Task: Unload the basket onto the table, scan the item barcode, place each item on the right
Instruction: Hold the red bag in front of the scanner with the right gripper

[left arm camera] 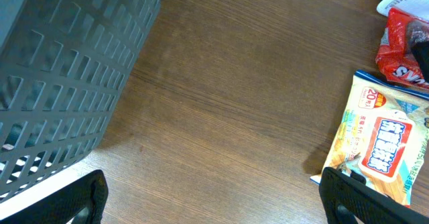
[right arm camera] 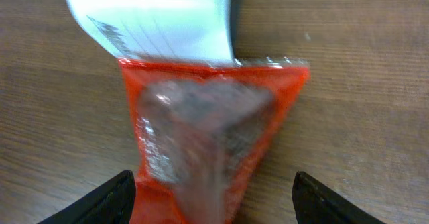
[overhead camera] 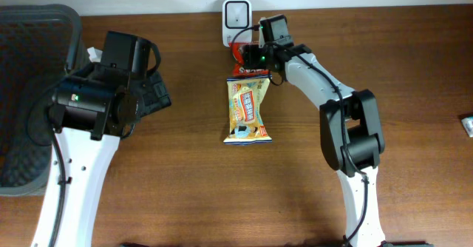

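Lying on the brown wooden counter at its far middle, the red snack packet is showing a glossy, crinkled wrapper with a crimped top seam. That seam is sitting right at the lower edge of the white scanner. The right tool is hovering over the packet with its fingers spread wide to either side, gripping nothing.

The right wrist view is giving the closest look, but the packet is blurring there and no print or barcode is readable. The overhead view is showing white lettering at the near end of the packet, most of the rest hiding under the right tool. It is also showing a yellow packet lying just in front of the red one, and a dark mesh basket at the left edge.

The left wrist view is looking across from the side, taking in the basket wall, the yellow packet and a corner of the red one. The left tool is hanging fully open and empty over bare wood.
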`<state>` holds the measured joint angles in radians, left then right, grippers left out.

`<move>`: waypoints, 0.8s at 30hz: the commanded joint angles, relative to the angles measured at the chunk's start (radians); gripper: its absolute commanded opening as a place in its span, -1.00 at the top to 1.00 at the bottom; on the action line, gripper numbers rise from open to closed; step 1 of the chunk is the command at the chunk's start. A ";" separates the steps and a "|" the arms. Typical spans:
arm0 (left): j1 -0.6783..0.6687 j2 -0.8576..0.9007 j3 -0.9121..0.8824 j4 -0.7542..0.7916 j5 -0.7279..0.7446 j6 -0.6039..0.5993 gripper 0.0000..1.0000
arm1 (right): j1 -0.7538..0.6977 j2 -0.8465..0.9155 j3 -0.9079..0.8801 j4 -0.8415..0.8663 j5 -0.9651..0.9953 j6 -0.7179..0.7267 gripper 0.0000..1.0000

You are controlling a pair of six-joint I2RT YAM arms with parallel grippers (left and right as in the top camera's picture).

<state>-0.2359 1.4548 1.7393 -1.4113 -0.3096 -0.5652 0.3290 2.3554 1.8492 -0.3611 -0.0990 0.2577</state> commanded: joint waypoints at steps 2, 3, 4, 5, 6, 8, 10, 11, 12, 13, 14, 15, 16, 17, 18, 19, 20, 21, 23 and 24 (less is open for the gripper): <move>0.003 -0.014 0.008 0.000 0.000 0.002 -0.98 | 0.032 0.039 0.007 0.019 0.101 -0.064 -0.45; 0.003 -0.014 0.008 0.000 0.000 0.002 -0.98 | 0.033 0.046 0.007 0.018 0.101 -0.064 -0.41; 0.003 -0.014 0.008 0.000 0.000 0.002 -0.98 | 0.033 0.064 0.007 0.019 0.101 -0.064 -0.38; 0.003 -0.014 0.008 0.000 0.000 0.002 -0.98 | 0.032 0.073 0.007 0.020 0.101 -0.064 -0.37; 0.003 -0.014 0.008 0.000 0.000 0.002 -0.98 | 0.032 0.085 0.006 0.022 0.100 -0.064 -0.34; 0.003 -0.014 0.008 0.000 0.000 0.002 -0.98 | 0.033 0.089 0.006 0.021 0.100 -0.071 -0.23; 0.003 -0.014 0.008 0.000 0.000 0.002 -0.98 | 0.032 0.089 0.006 0.016 0.101 -0.071 0.26; 0.003 -0.014 0.008 0.000 0.000 0.002 -0.98 | 0.032 0.088 0.006 0.005 0.100 -0.070 0.52; 0.003 -0.014 0.008 0.000 0.000 0.002 -0.98 | 0.032 0.086 0.009 -0.011 0.099 -0.066 0.63; 0.003 -0.014 0.008 0.000 0.000 0.002 -0.98 | 0.032 0.085 0.015 -0.034 0.082 -0.066 0.75; 0.003 -0.014 0.008 0.000 0.000 0.002 -0.98 | 0.032 0.084 0.028 -0.065 0.073 -0.066 0.92; 0.003 -0.014 0.008 0.000 0.000 0.002 -0.98 | 0.032 0.078 0.043 -0.100 0.073 -0.067 0.92; 0.003 -0.014 0.008 0.000 0.000 0.002 -0.98 | 0.032 0.058 0.066 -0.149 0.073 -0.067 0.92; 0.003 -0.014 0.008 0.000 0.000 0.002 -0.98 | 0.032 0.039 0.075 -0.170 0.073 -0.067 0.92; 0.003 -0.014 0.008 0.000 0.000 0.002 -0.98 | 0.032 0.016 0.084 -0.187 0.073 -0.067 0.92; 0.003 -0.014 0.008 0.000 0.000 0.002 -0.98 | 0.031 -0.014 0.097 -0.207 0.073 -0.067 0.92; 0.003 -0.014 0.008 0.000 0.000 0.002 -0.98 | 0.031 -0.048 0.108 -0.217 0.073 -0.067 0.92; 0.003 -0.014 0.008 0.000 0.000 0.002 -0.98 | 0.031 -0.108 0.117 -0.209 0.074 -0.067 0.92; 0.003 -0.014 0.008 0.000 0.000 0.002 -0.98 | 0.031 -0.156 0.117 -0.167 0.074 -0.067 0.92; 0.003 -0.014 0.008 0.000 0.000 0.002 -0.98 | 0.030 -0.168 0.117 -0.138 0.077 -0.066 0.92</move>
<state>-0.2359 1.4548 1.7393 -1.4113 -0.3096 -0.5652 0.3561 2.3035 1.9301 -0.5453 -0.0265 0.1986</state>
